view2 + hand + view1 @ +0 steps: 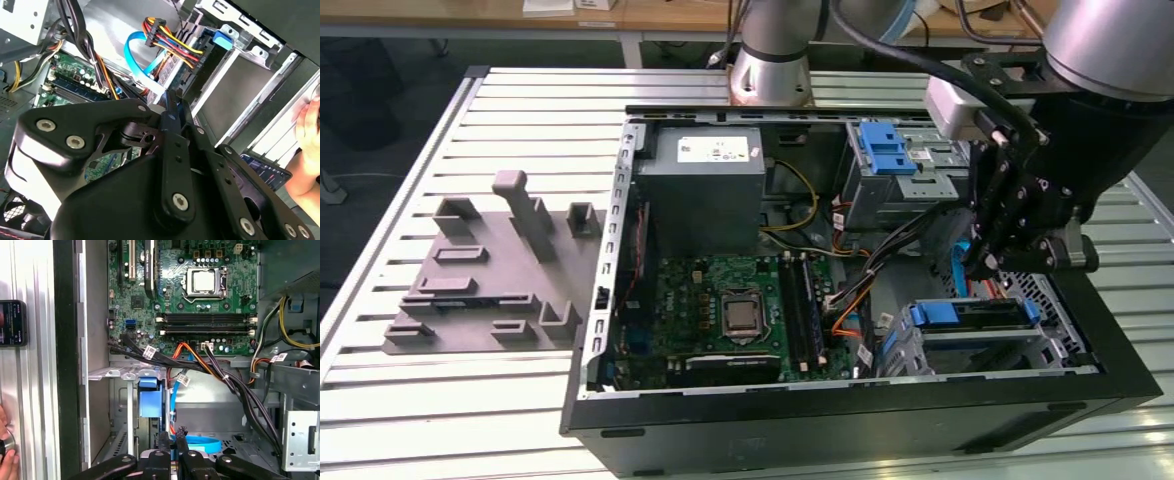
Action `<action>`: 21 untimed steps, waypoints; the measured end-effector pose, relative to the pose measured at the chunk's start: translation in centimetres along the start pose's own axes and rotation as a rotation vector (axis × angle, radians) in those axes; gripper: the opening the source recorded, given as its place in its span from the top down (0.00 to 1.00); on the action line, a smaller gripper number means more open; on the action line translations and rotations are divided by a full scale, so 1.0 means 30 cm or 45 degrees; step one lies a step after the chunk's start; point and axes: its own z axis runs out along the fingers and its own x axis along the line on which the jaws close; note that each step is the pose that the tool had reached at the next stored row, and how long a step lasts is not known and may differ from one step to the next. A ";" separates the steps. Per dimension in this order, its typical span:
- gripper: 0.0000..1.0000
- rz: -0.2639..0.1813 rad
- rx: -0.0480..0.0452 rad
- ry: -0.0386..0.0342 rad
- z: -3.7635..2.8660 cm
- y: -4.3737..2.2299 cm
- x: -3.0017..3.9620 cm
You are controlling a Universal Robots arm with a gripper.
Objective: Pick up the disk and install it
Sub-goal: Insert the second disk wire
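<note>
A robot arm's gripper (1001, 262) hangs inside an open computer case (854, 400) on a slatted metal tabletop (400, 400), just above the drive bay at the exterior view's right. In both wrist views its fingers (172, 440) appear pressed together with nothing between them. The disk (974, 320), a drive in a blue plastic carrier, sits in that lower bay, its blue latch end facing the motherboard (720, 310). The blue-latched metal drive cage (901, 170) stands behind it, beside the grey power supply box (707, 190). A blue data cable (137, 50) and a bundle of coloured wires (170, 37) hang near the fingers. A grey fixture plate (487, 270) lies outside the case at the exterior view's left. A person's hand (307, 145) shows at the second wrist view's edge.
</note>
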 end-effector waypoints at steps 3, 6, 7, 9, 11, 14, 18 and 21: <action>0.84 0.000 0.000 -0.0033 0.007 0.000 0.007; 0.84 0.000 -0.002 -0.0047 0.024 0.000 0.007; 0.84 0.000 -0.004 -0.0047 0.030 -0.003 0.007; 0.84 0.000 -0.009 -0.0053 0.040 -0.010 0.006; 0.84 0.000 -0.015 -0.0054 0.047 -0.016 0.006; 0.84 0.000 -0.017 -0.0050 0.047 -0.016 0.006; 0.84 0.000 -0.017 -0.0053 0.056 -0.018 0.019; 0.84 0.000 -0.019 -0.0057 0.068 -0.024 0.026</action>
